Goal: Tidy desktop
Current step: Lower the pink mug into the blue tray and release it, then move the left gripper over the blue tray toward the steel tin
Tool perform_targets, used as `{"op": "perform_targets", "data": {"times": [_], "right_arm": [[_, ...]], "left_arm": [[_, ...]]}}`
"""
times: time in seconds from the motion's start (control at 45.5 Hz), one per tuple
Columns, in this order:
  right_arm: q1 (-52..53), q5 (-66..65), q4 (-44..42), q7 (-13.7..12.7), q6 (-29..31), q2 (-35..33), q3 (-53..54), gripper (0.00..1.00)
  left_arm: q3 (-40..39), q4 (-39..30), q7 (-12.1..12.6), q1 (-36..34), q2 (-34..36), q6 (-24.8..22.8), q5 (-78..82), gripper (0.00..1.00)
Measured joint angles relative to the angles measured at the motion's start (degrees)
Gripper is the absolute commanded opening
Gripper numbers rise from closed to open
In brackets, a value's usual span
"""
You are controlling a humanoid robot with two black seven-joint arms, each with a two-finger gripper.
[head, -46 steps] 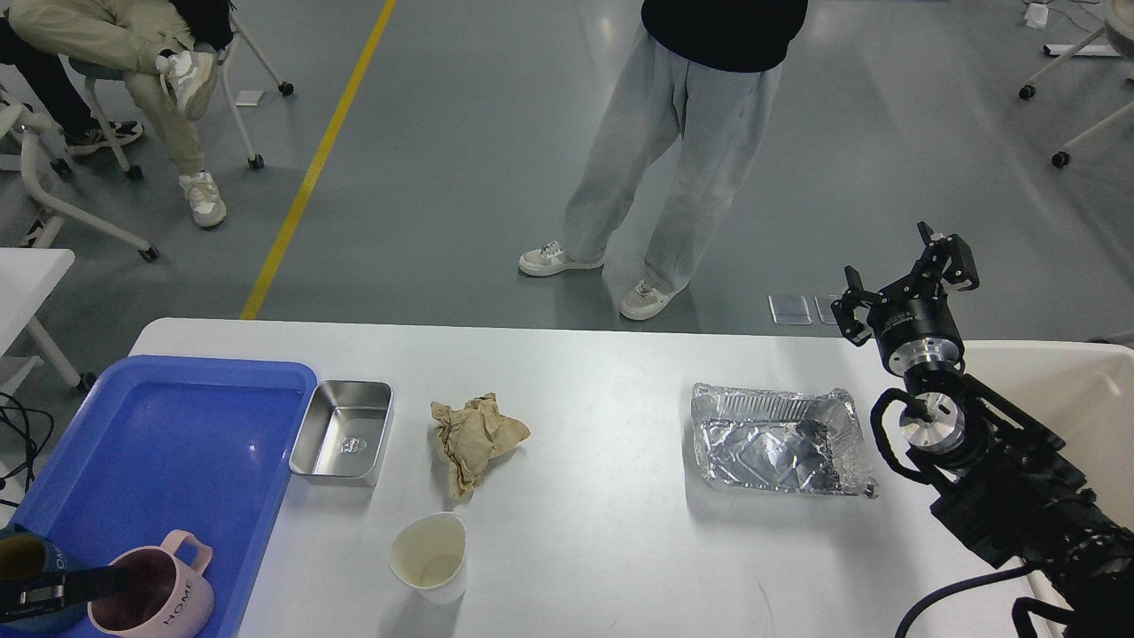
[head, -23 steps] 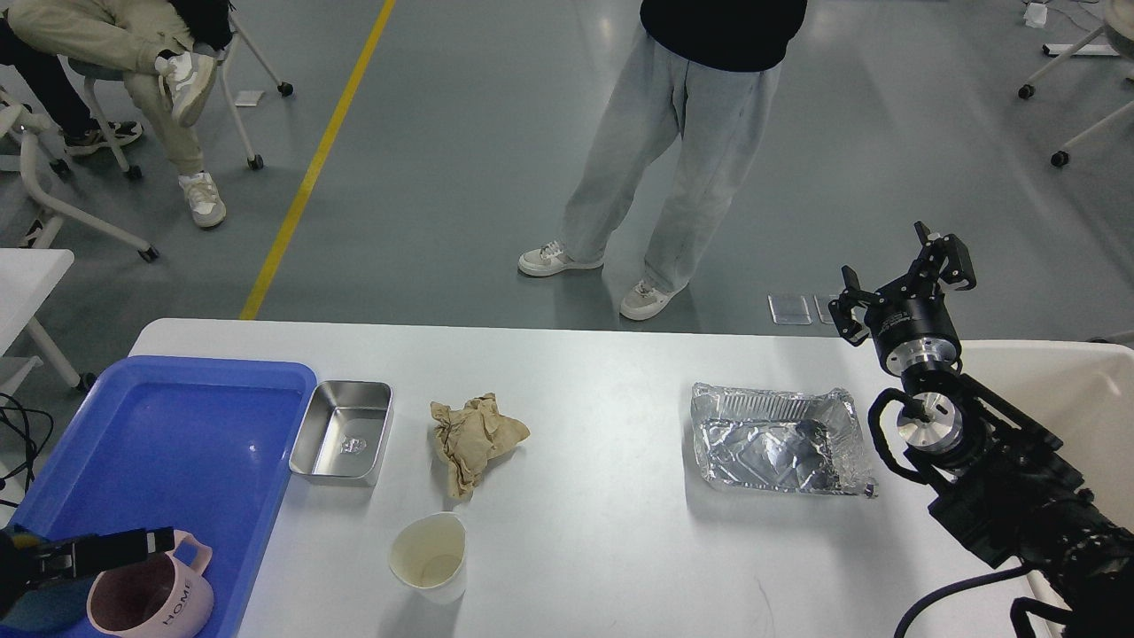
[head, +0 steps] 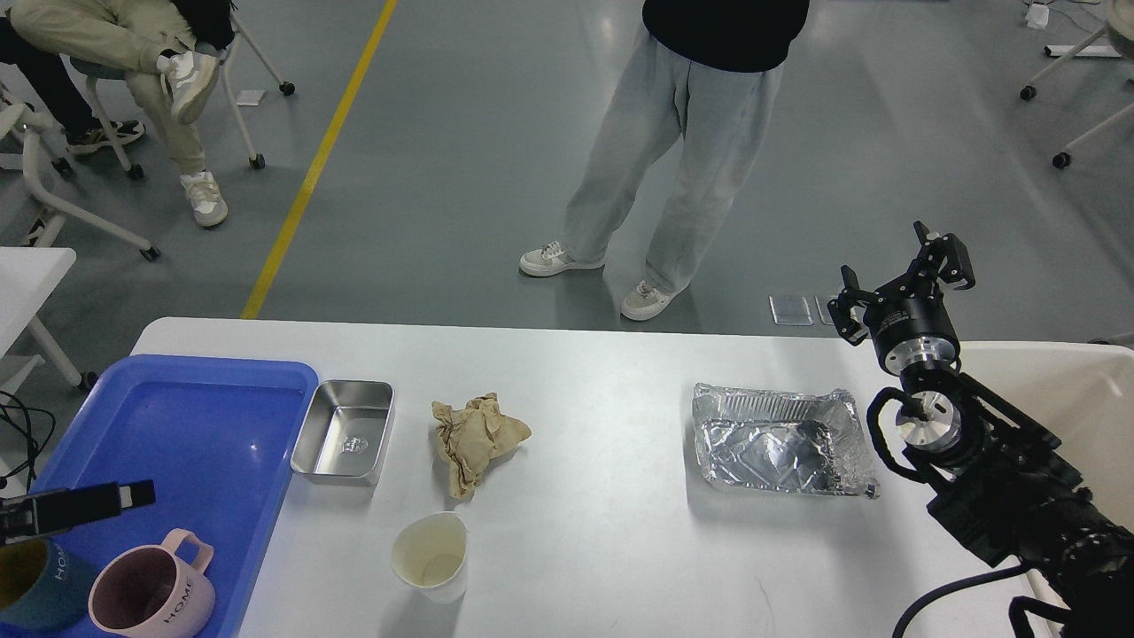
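On the table (head: pixel 602 549), the blue tray (head: pixel 177 425) held two mugs (head: pixel 151 594); beside it, steel tin (head: pixel 344 431) empty. Right claw (head: pixel 902 276) spread; left claw (head: pixel 133 494) unclear.

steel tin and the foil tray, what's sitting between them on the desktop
In the head view, only the crumpled brown paper and a white cup lie between the steel tin and the foil tray; the rest of that desktop stretch is bare.

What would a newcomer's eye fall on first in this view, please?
Probably the bright blue tray at the desktop's left end, with a pink mug and a dark blue mug at its near end. Next, the shiny foil container towards the right, beside the raised, open right gripper.
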Motion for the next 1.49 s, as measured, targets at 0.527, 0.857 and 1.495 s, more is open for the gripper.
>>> {"op": "perform_targets", "data": {"times": [0.527,0.857,1.495], "right_arm": [[0.5,0.0,-0.5,0.1,0.0,0.7,-0.1,1.00],[-0.1,0.0,-0.5,0.1,-0.1,1.0,-0.1,1.00],[-0.2,-1.3,-0.1,0.1,-0.3,2.2,-0.1,1.00]], "left_arm": [[-20.3,-1.2,-0.9,-0.2,9.6,-15.1,-7.4,0.98],[-26.5,-1.3,-1.3,-0.2,11.5,-23.9,-15.0,0.99],[-23.5,9.8,6.4,3.7,-7.8,-12.0,-15.1,0.99]]}}
